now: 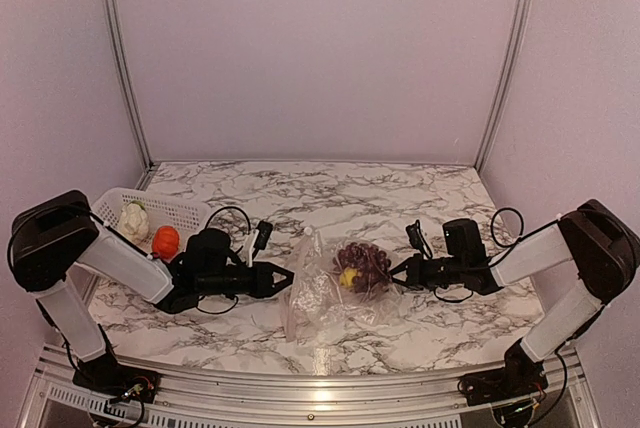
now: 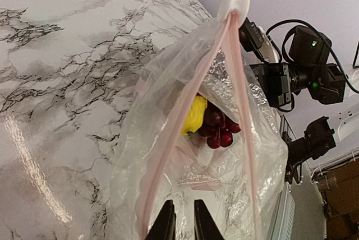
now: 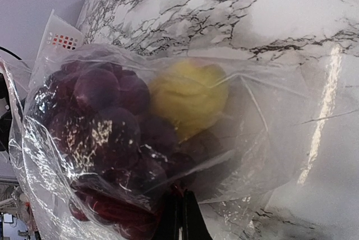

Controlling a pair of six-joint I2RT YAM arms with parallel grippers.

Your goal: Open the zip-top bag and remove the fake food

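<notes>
The clear zip-top bag [image 1: 325, 298] lies mid-table with its pink zip mouth [image 2: 185, 111] spread wide toward my left arm. Fake food is inside: a yellow piece [image 2: 194, 115] and a dark purple grape bunch [image 2: 220, 129], seen again in the right wrist view as the yellow piece [image 3: 188, 97] and grapes [image 3: 101, 122]. My left gripper [image 2: 185, 223] sits at the mouth between the two zip strips, its jaws a narrow gap apart over the bag's film. My right gripper [image 3: 180, 217] is shut on the bag's closed end by the grapes.
A white mesh basket [image 1: 185, 210] stands at the back left, holding a white cauliflower [image 1: 133, 218]. An orange piece [image 1: 165, 241] lies by its front rim, next to my left arm. The white zip slider [image 2: 233, 1] sits at the far end of the mouth.
</notes>
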